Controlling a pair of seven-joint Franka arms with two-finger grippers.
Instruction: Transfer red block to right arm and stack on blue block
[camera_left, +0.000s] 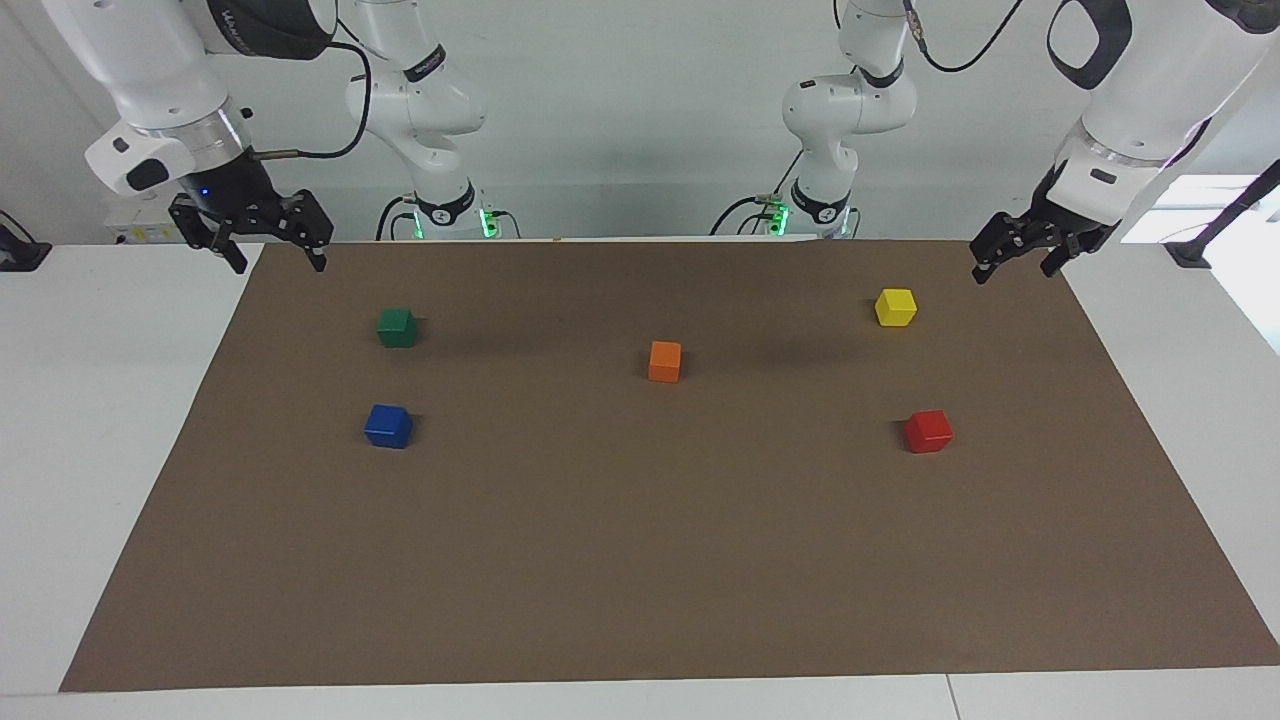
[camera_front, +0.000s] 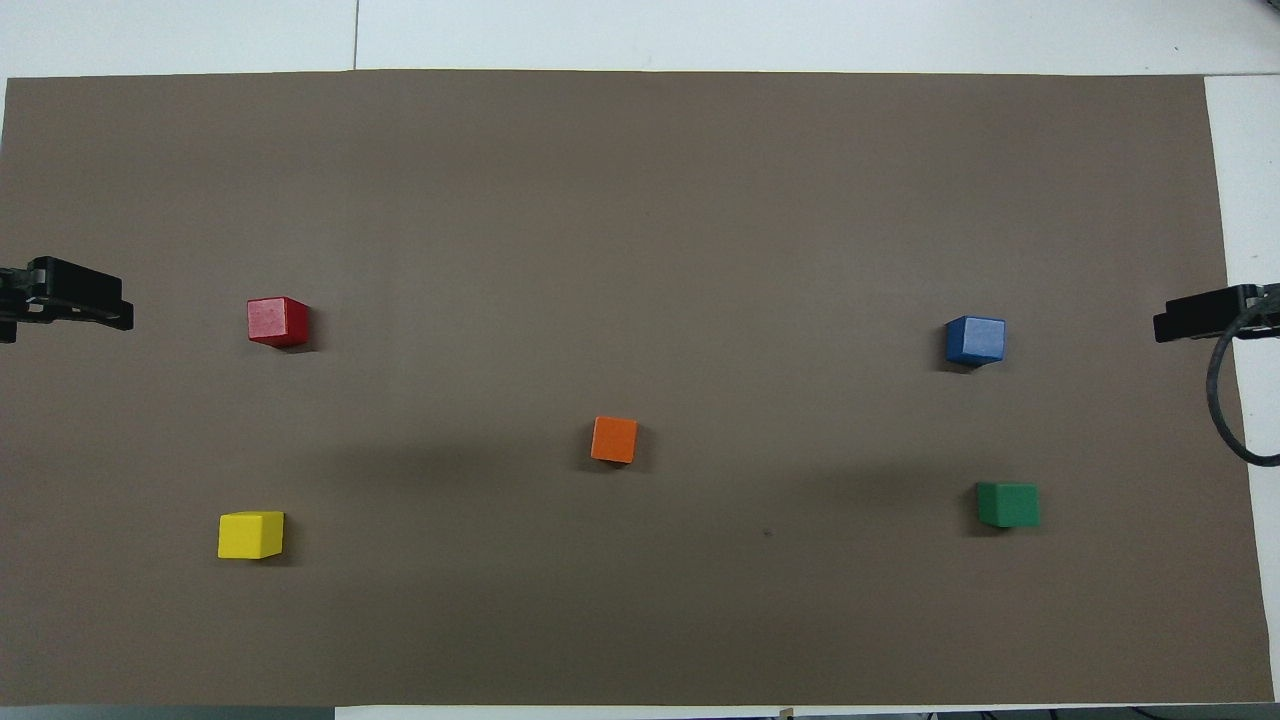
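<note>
Nothing's been grabbed yet. The red block (camera_left: 928, 431) sits flat on the brown mat toward the left arm's end of the bench, well apart from the blue block (camera_left: 388, 426) at the right arm's end.

The left end effector (camera_left: 1012, 258) hangs empty over the middle of the mat's side nearest its base; its fingers are spread wide open. The right end effector (camera_left: 270, 245) hangs spread open and empty by the middle of its own side.

If it were me, I'd drop the left one straight down and pinch two opposite flat faces low, leaving the top half free for the handover. The cubes look matte with crisp edges, so grip should be easy, and the mat looks flat and dull.
</note>
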